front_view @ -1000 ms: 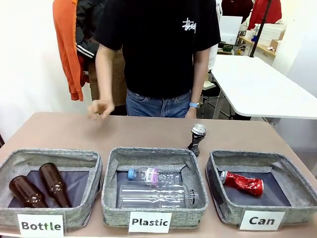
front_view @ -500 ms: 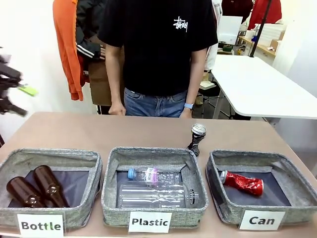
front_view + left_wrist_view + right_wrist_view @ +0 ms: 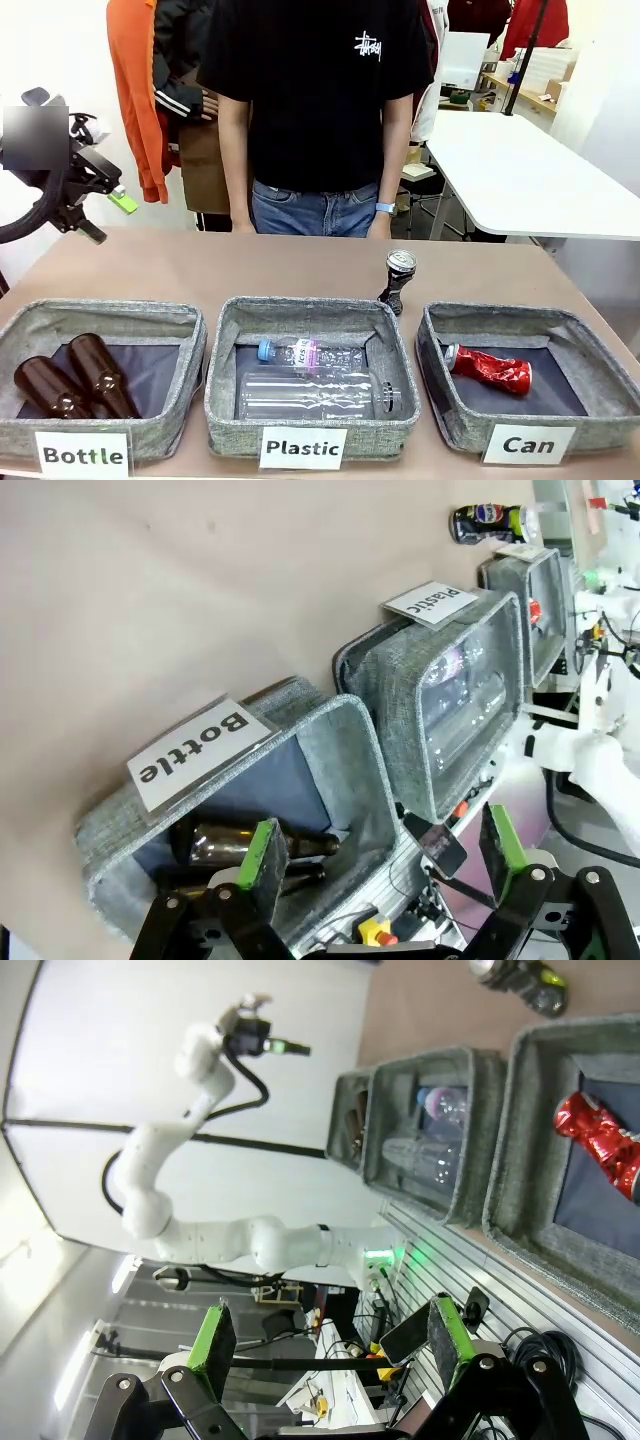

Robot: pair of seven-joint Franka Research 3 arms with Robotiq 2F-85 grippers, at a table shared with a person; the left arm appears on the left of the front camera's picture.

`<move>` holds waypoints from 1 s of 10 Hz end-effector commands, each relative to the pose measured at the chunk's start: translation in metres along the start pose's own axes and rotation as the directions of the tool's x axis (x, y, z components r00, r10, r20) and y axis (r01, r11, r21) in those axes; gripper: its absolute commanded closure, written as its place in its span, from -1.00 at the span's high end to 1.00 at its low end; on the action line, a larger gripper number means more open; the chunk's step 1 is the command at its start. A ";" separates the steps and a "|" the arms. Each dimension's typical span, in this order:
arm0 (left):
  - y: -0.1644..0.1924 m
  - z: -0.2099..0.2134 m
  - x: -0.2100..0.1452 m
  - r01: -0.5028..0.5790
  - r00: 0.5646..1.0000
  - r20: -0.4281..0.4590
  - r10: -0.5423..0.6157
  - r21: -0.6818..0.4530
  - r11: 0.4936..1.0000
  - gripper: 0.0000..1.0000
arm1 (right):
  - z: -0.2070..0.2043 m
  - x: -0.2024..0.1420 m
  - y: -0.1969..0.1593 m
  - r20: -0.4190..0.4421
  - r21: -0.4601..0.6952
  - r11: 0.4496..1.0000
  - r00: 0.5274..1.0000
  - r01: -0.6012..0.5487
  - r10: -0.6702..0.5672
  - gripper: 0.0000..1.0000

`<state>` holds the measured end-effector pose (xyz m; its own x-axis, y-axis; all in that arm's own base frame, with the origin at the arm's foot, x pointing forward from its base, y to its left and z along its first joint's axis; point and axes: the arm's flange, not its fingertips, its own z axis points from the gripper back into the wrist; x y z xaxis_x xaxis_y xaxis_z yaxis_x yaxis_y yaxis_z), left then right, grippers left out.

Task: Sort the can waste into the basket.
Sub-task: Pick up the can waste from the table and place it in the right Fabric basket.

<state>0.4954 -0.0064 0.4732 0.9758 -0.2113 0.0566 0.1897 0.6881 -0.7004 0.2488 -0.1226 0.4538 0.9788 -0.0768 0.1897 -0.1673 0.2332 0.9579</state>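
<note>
Tabletop point(image 3: 300, 265) bears three baskets point(image 3: 500, 312), red can point(image 3: 490, 368), black can point(image 3: 398, 282); left gripper point(image 3: 380, 845), right gripper point(image 3: 330, 1332) open.

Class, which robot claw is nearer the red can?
Right. The right claw faces the Can basket holding the red can close by; the left claw hangs above the table's far left end.

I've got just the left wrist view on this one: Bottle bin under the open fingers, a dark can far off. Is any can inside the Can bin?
Observer: Yes, a crushed red can lies in the Can basket.
Operator: Where exactly is the dark one?
Observer: The dark can stands on the table, outside the basket, just behind the far right corner of the Plastic bin.
Operator: Right gripper busy?
Observer: No, the right gripper is open with nothing between its fingers.
</note>
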 end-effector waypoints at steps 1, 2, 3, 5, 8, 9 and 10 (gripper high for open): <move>0.000 0.005 -0.013 -0.004 1.000 0.022 0.004 -0.017 1.000 1.00 | 0.001 0.009 0.011 0.008 -0.098 0.995 0.999 -0.031 0.032 1.00; 0.000 0.005 -0.013 -0.004 1.000 0.022 0.004 -0.017 1.000 1.00 | -0.009 0.037 0.022 -0.065 -0.255 0.949 0.982 -0.186 0.175 1.00; 0.000 0.005 -0.013 -0.004 1.000 0.022 0.004 -0.017 1.000 1.00 | -0.026 0.073 0.028 -0.180 -0.382 0.848 0.930 -0.366 0.321 1.00; 0.000 0.005 -0.013 -0.004 1.000 0.022 0.004 -0.017 1.000 1.00 | -0.077 0.137 0.023 -0.412 -0.427 0.623 0.754 -0.655 0.511 1.00; 0.000 0.005 -0.013 -0.004 1.000 0.022 0.004 -0.017 1.000 1.00 | -0.141 0.179 -0.003 -0.660 -0.306 0.331 0.450 -0.893 0.602 1.00; 0.000 0.005 -0.013 -0.004 1.000 0.022 0.004 -0.017 1.000 1.00 | -0.159 0.185 -0.017 -0.686 -0.273 0.294 0.400 -0.916 0.608 1.00; 0.000 0.005 -0.013 -0.004 1.000 0.022 0.004 -0.017 1.000 1.00 | -0.167 0.193 -0.028 -0.668 -0.241 0.347 0.414 -0.907 0.618 1.00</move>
<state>0.4867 0.0000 0.4758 0.9785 -0.1974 0.0600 0.1817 0.6868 -0.7038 0.4577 0.0257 0.4381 0.4056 0.7887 0.4621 -0.9083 0.4042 0.1074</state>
